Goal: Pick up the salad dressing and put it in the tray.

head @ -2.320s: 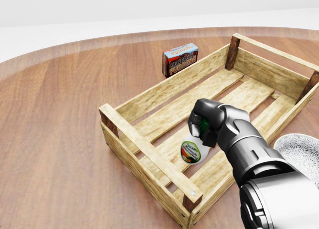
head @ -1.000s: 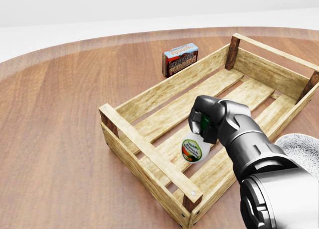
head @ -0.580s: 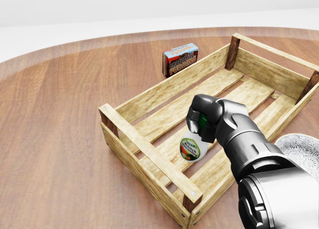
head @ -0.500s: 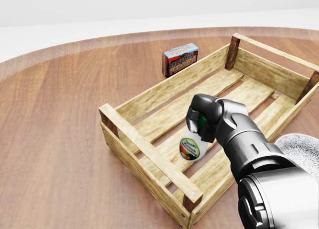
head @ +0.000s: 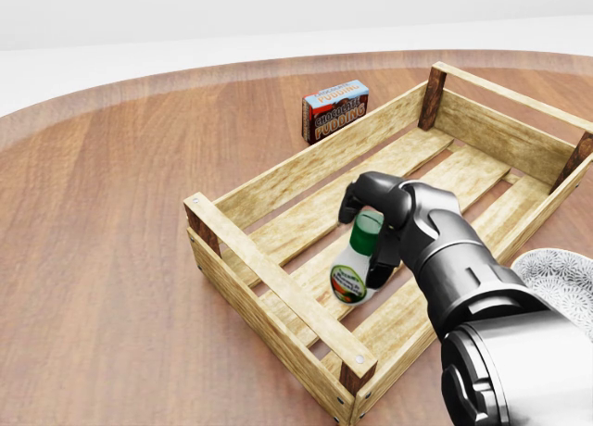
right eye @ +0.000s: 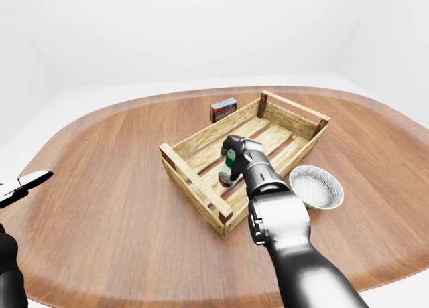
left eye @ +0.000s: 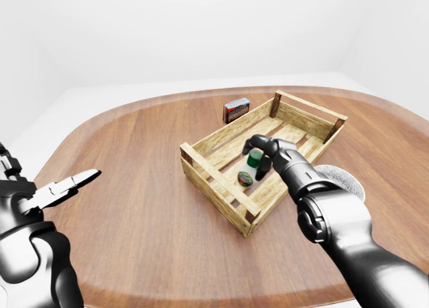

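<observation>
The salad dressing (head: 356, 264), a white bottle with a green cap, is seen inside the tray (head: 278, 292), resting on its slats near the end closest to the bottom of the head view, tilted with the cap toward the top. The right hand (head: 372, 231) is positioned over the bottle's cap end with its fingers (head: 354, 200) spread apart and arched around the cap; the grip is seen to be released, and whether a finger touches the bottle cannot be told. The tray is a slatted wooden crate lying diagonally on the round wooden worktop (head: 111, 222). A chocolate pudding box (head: 335, 110) stands upright just beside the tray's long wall, toward the top of the head view. A patterned bowl (right eye: 316, 186) sits on the worktop just right of the tray. The left hand (left eye: 59, 187) is held well apart at the left edge of the left-eye view, fingers extended and holding nothing.
</observation>
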